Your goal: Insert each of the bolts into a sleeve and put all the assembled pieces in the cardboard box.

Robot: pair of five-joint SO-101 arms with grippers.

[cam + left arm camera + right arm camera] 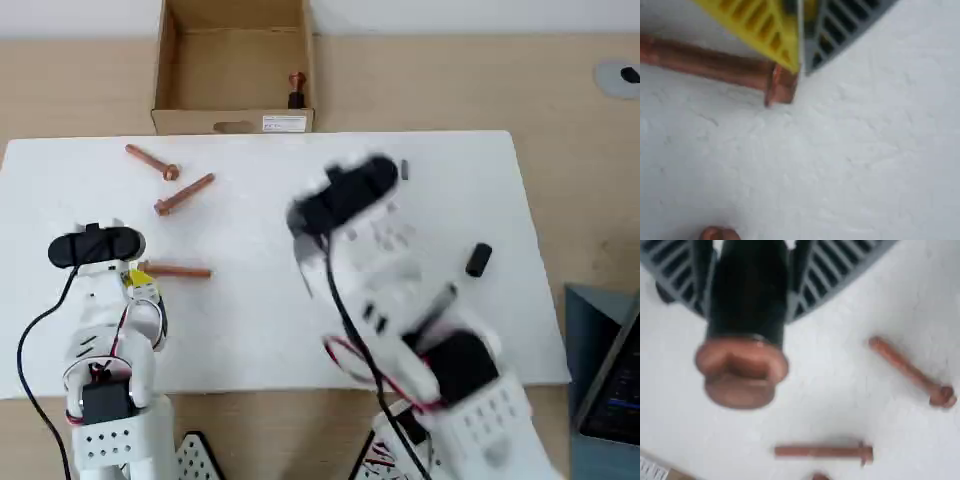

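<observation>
Held piece: a sleeved bolt (740, 371) sits closest to the right wrist lens. Its copper head faces the camera and its black sleeve (747, 285) runs back between the fingers.
Right end effector (747, 305): clamped on the black sleeve, with one grey finger on each side.
Axis of held piece: it runs nearly straight toward the wrist lens, head end nearest; the tilt is hard to judge.
Cardboard box (200, 122): ahead of the right end effector and off to its left, well apart, with its top open.
Finished piece (297, 90): already standing in the box, in the corner nearest the right end effector.
Nearer arm: the right one, by my reading, so the drop into the box is its job.
Coming move: it likely turns on carrying the piece forward and left over the box's front wall before letting go.
Left end effector (800, 67): yellow and grey fingers are drawn together with nothing between them.
Loose bolt (710, 67): its head touches those fingertips. It lies flat on the white mat (250, 310), shank pointing off to that arm's right.
Two more bolts (152, 161): ahead of the left end effector, near each other.
Spare sleeve (478, 260): on the mat, to the right of the right end effector.
Desk (60, 85): wood, showing around the mat.
</observation>
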